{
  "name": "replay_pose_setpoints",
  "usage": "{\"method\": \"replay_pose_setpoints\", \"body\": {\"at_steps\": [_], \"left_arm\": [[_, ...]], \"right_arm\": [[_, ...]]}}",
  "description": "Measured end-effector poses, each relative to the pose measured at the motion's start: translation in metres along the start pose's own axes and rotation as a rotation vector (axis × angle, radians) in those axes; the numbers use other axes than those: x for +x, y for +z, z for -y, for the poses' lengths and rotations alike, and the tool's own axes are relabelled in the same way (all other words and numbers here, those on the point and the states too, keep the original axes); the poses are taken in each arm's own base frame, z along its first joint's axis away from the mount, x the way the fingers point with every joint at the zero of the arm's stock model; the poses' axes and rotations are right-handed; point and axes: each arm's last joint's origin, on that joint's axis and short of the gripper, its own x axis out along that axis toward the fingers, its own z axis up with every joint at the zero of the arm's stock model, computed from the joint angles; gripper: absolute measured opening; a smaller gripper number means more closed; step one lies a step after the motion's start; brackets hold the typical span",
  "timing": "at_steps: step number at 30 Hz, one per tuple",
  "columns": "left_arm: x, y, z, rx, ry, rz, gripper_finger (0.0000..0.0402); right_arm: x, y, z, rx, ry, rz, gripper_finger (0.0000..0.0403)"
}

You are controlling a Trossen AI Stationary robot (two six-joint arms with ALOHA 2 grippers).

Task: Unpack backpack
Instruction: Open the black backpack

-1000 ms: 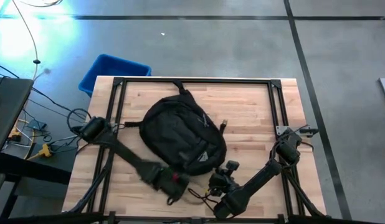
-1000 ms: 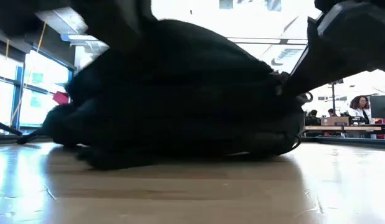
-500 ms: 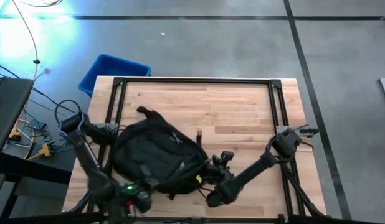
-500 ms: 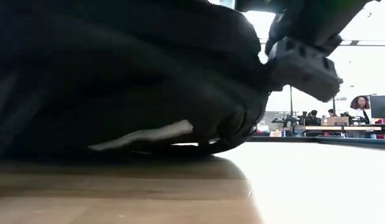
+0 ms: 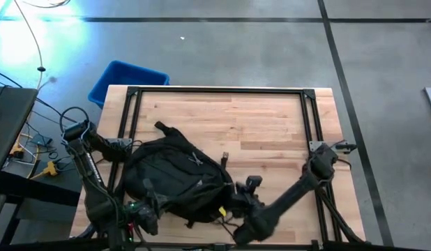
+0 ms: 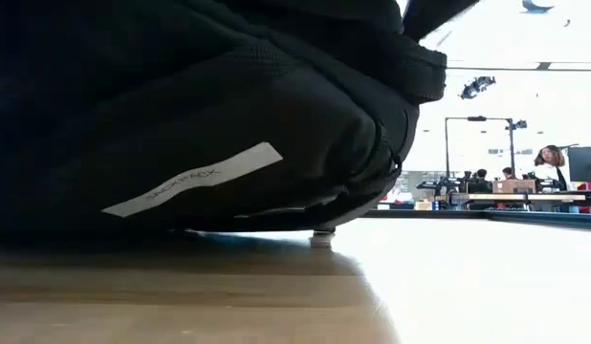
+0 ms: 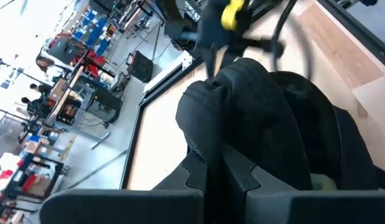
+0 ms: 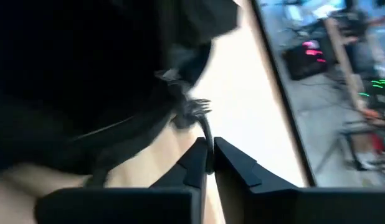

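The black backpack [image 5: 177, 180] lies tilted on the table's near-left part. In the low view its body [image 6: 181, 115] fills the frame, showing a white label [image 6: 195, 180]. My left gripper [image 5: 142, 209] is at its near-left end, shut on black fabric. My right gripper [image 5: 233, 202] is at its near-right side, shut on a thin black cord by the zipper. A small yellow tag [image 5: 222, 210] shows close to the right gripper. My left gripper [image 7: 217, 167] pinches a raised fold of the backpack's black fabric [image 7: 211, 134] between its two fingers, at the near-left end. The pack's body rests on the table. My right gripper [image 8: 209, 150] pinches a thin black cord [image 8: 206, 132] below the metal zipper pull [image 8: 189, 109]. The cord runs straight between the fingers.
A blue bin [image 5: 125, 80] stands on the floor beyond the table's far-left corner. Black frame rails [image 5: 313, 118] run along the table's sides. Bare wood [image 5: 264, 125] shows on the far half and right. A person [image 6: 552, 162] sits in the room behind.
The backpack has slid from the table's middle toward the near-left corner and turned about. My left gripper has moved with it toward the near-left edge. My right gripper has risen but stayed near the same spot. Most of the movement happened in the first half second.
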Motion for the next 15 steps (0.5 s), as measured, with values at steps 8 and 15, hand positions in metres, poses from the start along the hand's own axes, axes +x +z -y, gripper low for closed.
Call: {"method": "replay_pose_setpoints", "body": {"at_steps": [8,15], "left_arm": [[0.001,0.0,0.002,-0.061,-0.038,-0.016,0.0],[0.004,-0.001,0.01,-0.051,-0.019,-0.017,0.0]], "right_arm": [[-0.048,0.012,-0.005,0.025,0.185,0.126,0.0129],[-0.031,0.036,-0.011,0.042,0.235,0.191,0.0148]]}}
